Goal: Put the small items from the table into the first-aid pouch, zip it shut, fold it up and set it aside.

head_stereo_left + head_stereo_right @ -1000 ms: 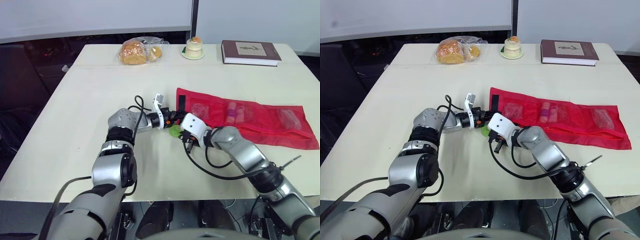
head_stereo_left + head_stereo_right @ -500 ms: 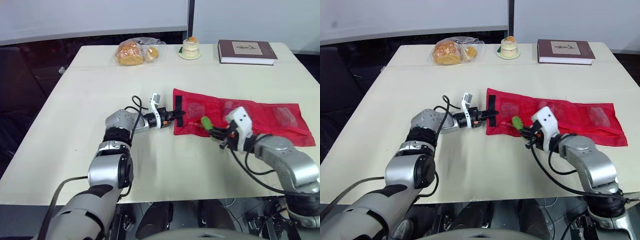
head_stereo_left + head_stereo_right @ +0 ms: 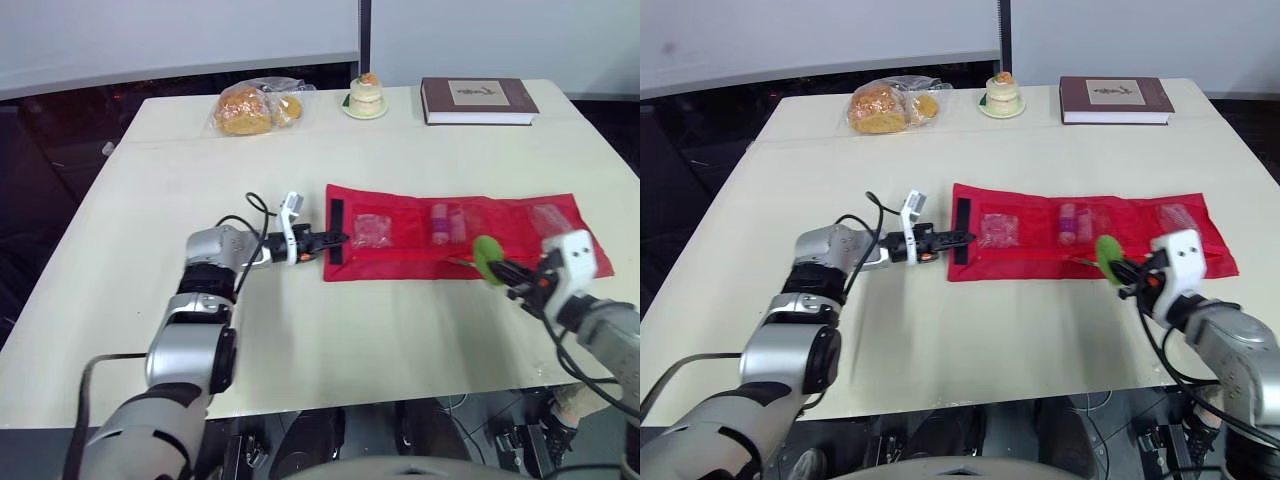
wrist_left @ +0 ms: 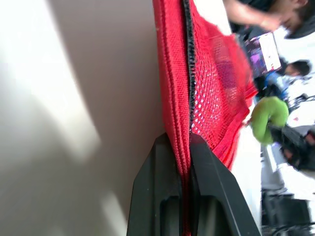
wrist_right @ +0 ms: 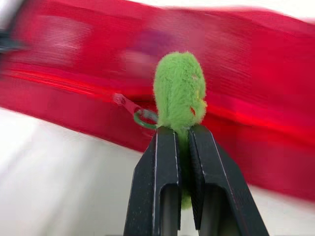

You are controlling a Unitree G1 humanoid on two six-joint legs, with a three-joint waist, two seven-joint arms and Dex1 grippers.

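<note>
Pouch [image 3: 400, 262] lying left–right — left jaws pinching its end, right jaws pinching green pull [image 3: 487, 257]

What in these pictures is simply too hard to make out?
- Packets in the pouch: mesh veils them, head views.
- Book title: too small, head views.
- How far it is zipped: green pull and right pincer cover that stretch.
- Pouch, right wrist view: blurred.

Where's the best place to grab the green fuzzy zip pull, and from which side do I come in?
Pinch the green pull by its rim, on the side away from the ring linking it to the zip, as the right gripper does. Come from the right end of the pouch, in line with the zip; the left gripper anchors the other end.
</note>
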